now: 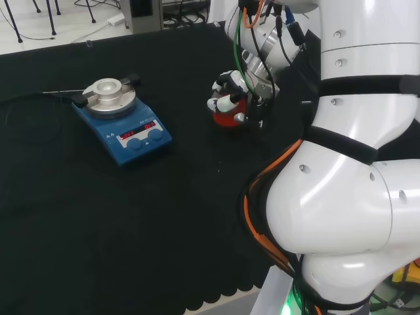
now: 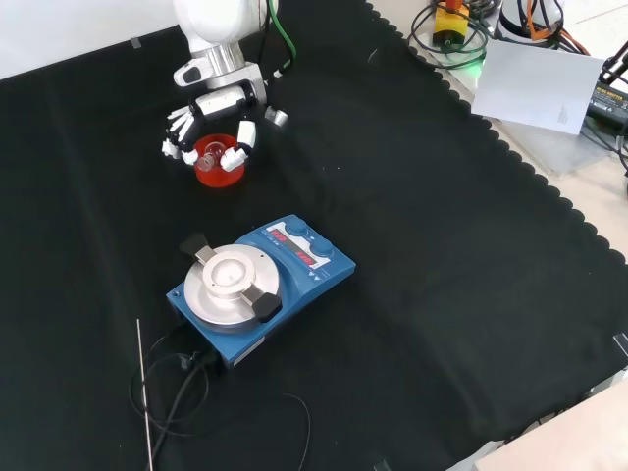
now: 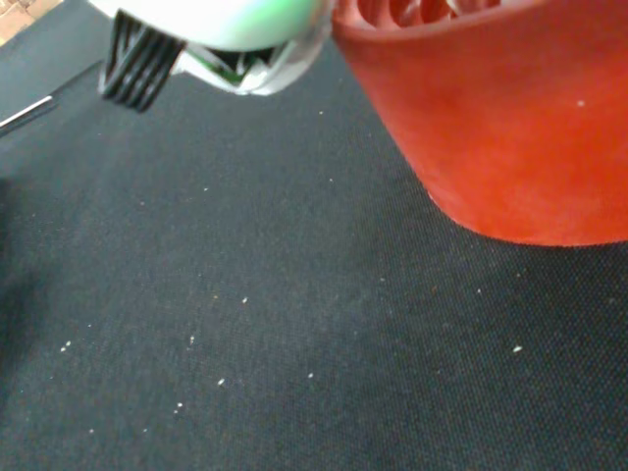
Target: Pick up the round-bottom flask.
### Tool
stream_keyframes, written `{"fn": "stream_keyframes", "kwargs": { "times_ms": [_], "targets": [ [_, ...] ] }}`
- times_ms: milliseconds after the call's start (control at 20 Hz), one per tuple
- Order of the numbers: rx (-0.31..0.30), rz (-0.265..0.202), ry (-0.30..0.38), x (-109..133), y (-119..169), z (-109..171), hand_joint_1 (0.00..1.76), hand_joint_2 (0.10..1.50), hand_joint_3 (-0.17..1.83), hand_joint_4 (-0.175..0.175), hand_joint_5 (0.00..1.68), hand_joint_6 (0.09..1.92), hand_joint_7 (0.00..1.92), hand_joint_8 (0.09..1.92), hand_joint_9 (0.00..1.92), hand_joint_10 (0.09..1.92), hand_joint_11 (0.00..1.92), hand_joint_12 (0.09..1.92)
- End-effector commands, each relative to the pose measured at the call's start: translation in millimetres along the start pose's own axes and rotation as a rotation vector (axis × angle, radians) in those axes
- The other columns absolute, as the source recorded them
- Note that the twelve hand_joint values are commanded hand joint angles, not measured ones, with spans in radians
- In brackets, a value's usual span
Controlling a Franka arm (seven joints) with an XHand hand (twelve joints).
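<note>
The round-bottom flask (image 2: 212,153) is clear glass and sits in a red ribbed stand (image 2: 222,175) near the top left of the front view. The hand (image 2: 222,104) comes down over it, with fingers (image 2: 178,133) curled on one side of the flask and the thumb on the other. In the head view the hand (image 1: 228,91) covers most of the flask, and the red stand (image 1: 228,121) shows beneath it. The wrist view has the stand (image 3: 510,128) resting flat on the cloth, with a blurred white part of the hand (image 3: 226,34) beside it.
A blue stirrer plate (image 2: 260,289) with a round metal top stands in front of the stand in the front view; in the head view the plate (image 1: 122,122) is to its left. A black cable (image 2: 167,383) and a thin rod (image 2: 144,392) lie by it.
</note>
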State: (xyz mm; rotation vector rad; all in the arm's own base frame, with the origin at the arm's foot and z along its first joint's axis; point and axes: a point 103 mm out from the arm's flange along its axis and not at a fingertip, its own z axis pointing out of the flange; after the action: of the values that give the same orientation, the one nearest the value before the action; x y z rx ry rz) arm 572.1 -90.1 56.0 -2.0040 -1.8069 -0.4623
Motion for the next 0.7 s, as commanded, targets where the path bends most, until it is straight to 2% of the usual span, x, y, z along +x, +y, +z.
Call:
{"fn": "stream_keyframes", "kwargs": {
  "times_ms": [50, 550, 700],
  "targets": [
    [-0.007, 0.011, -0.001, -1.6, 0.2, 1.2, 0.96, 0.53, 0.77, -0.013, 0.65, 0.93, 0.28, 0.56, 0.46, 0.59, 0.0, 1.29],
    [-0.018, 0.027, -0.014, -5.8, 1.9, 3.8, 0.98, 0.56, 0.76, 0.002, 0.72, 0.93, 0.3, 0.57, 0.48, 0.6, 0.0, 1.3],
    [-0.023, 0.03, -0.016, -6.4, 2.1, 4.3, 0.99, 0.58, 0.75, 0.019, 0.78, 0.92, 0.32, 0.58, 0.5, 0.61, 0.0, 1.32]
  ]
}}
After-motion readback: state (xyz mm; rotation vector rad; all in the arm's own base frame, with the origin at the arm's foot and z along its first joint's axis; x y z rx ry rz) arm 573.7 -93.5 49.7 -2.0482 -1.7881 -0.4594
